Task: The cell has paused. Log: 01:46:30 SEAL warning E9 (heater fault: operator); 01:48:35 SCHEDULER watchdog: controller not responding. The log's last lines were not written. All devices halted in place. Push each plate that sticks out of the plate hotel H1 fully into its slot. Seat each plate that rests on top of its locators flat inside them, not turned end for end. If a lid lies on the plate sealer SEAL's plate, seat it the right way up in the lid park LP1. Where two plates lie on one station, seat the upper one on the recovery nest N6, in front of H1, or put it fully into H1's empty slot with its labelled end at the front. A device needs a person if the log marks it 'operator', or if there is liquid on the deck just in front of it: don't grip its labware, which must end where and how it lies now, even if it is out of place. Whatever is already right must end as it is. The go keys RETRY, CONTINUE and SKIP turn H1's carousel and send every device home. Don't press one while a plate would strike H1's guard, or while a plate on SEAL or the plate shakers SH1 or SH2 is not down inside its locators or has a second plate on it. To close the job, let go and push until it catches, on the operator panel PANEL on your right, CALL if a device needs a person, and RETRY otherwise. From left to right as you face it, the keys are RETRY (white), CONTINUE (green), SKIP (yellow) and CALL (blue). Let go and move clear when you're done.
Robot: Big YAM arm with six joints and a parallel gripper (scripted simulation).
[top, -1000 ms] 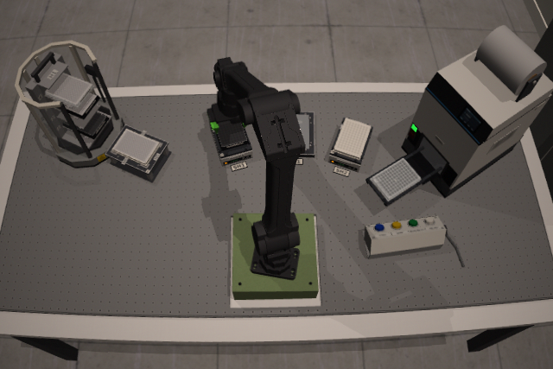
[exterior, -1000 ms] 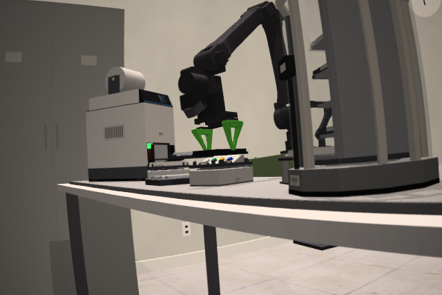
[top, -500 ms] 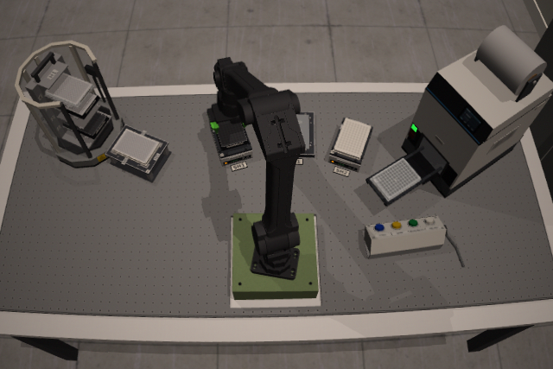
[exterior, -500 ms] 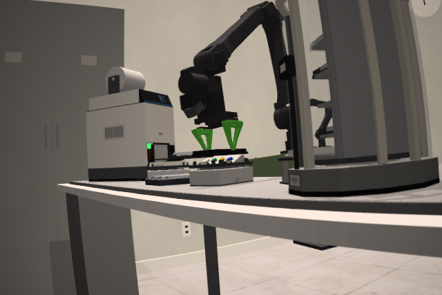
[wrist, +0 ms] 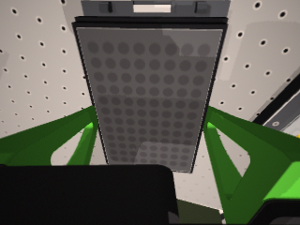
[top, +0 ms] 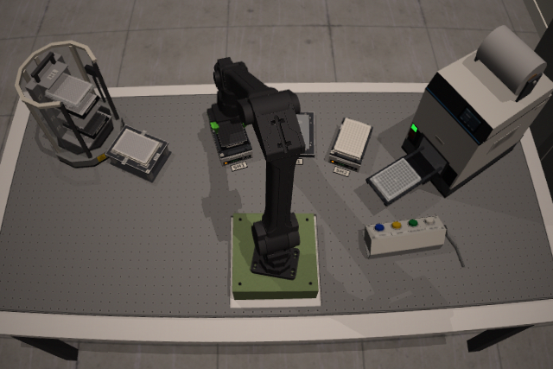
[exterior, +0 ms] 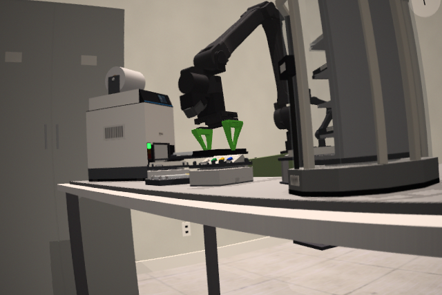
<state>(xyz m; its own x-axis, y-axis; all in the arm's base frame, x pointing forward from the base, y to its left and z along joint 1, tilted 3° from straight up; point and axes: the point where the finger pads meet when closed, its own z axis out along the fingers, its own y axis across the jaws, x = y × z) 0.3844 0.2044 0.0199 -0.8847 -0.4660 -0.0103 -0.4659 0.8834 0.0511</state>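
Note:
My gripper (exterior: 219,149) (wrist: 150,112) is shut on a dark plate (top: 233,134) (exterior: 199,153) (wrist: 150,70) by its long sides. The plate hangs level just above shaker SH1 (top: 236,155) (exterior: 221,177), with a narrow gap beneath it in the exterior view. A white plate (top: 352,135) lies on SH2, slightly skewed. A dark plate with light wells (top: 397,177) lies on SEAL's carrier. A white plate (top: 136,146) lies on N6 (top: 151,171). H1 holds a light upper plate (top: 71,89) and a dark lower one (top: 96,123); their slot depth is unclear. LP1 (top: 311,148) is partly hidden by the arm.
H1's guard (top: 66,43) (exterior: 364,52) stands at the left. SEAL (top: 451,132) (exterior: 117,141) stands at the right with a green light. PANEL (top: 403,242) lies in front of it, showing blue, yellow, green and white keys. LP1 sits between SH1 and SH2.

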